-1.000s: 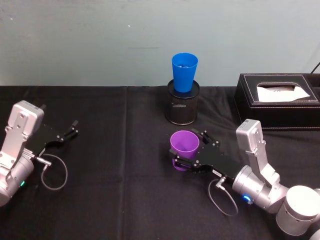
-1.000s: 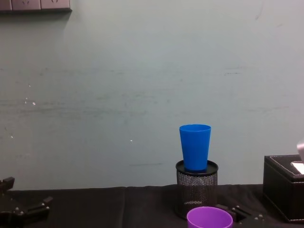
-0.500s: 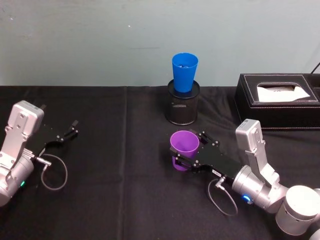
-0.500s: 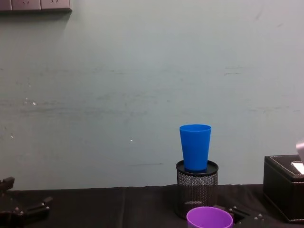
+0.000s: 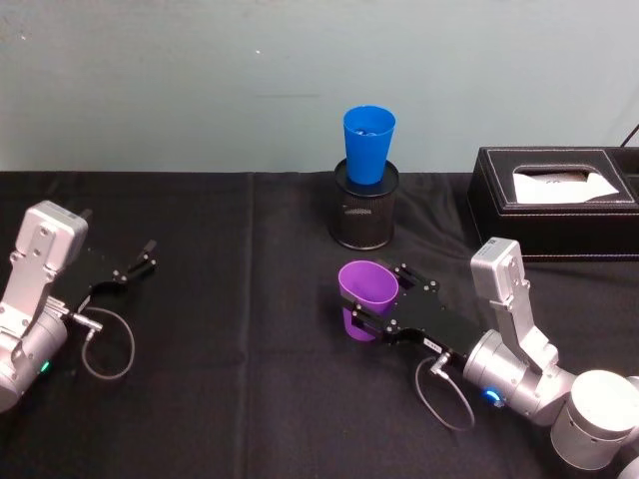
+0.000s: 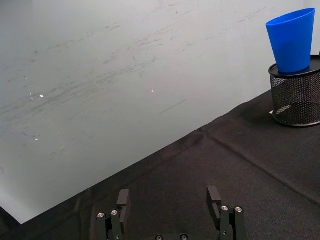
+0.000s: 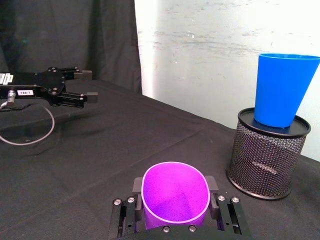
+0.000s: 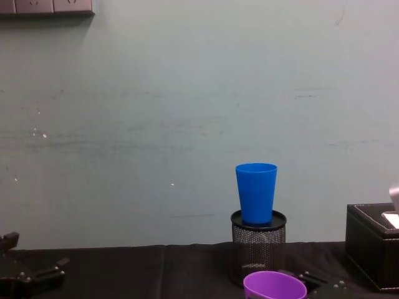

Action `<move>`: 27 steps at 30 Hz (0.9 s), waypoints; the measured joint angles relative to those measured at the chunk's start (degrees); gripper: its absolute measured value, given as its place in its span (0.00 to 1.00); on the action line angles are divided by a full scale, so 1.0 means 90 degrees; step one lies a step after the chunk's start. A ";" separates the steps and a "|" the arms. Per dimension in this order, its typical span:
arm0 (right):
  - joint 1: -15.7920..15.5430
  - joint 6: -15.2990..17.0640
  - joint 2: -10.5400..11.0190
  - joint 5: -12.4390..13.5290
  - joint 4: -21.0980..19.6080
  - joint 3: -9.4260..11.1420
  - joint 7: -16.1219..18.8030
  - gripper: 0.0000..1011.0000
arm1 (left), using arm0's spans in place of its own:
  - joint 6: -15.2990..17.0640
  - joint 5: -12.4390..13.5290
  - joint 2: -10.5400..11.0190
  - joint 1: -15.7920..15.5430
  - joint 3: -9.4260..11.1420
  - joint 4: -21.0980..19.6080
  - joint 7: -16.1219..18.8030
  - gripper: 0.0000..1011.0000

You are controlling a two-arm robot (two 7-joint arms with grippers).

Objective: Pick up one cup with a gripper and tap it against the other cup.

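Black cloth (image 5: pixel 250 399) covers the table. The right gripper (image 5: pixel 377 296) has its jaws pressed against both sides of the purple cup (image 5: pixel 367 284), which sits between them. Beyond those jaws, well apart, the blue cup (image 5: pixel 368 143) stands on a black mesh holder (image 5: pixel 363 215). The left gripper (image 5: pixel 140 261) rests far aside, jaws spread and empty.

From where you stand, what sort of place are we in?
Probably a robot test lab: a table draped in black cloth against a bare wall, and staged props: a blue cup on a mesh holder, a purple cup in the right gripper. The left gripper lies open, far left.
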 joint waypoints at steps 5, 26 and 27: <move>0.0000 -0.0003 0.0002 0.0002 0.0000 0.0000 -0.0001 0.72 | 0.0000 0.0000 0.0000 0.0000 0.0000 0.0000 0.0000 0.99; 0.0105 0.1109 0.0274 0.0251 -0.1189 0.0476 0.0271 0.72 | 0.0000 0.0000 0.0000 0.0000 0.0000 0.0000 0.0000 0.99; 0.0111 0.1165 0.0279 0.0283 -0.1237 0.0484 0.0277 0.72 | 0.0000 0.0000 0.0000 0.0000 0.0000 0.0000 0.0000 0.99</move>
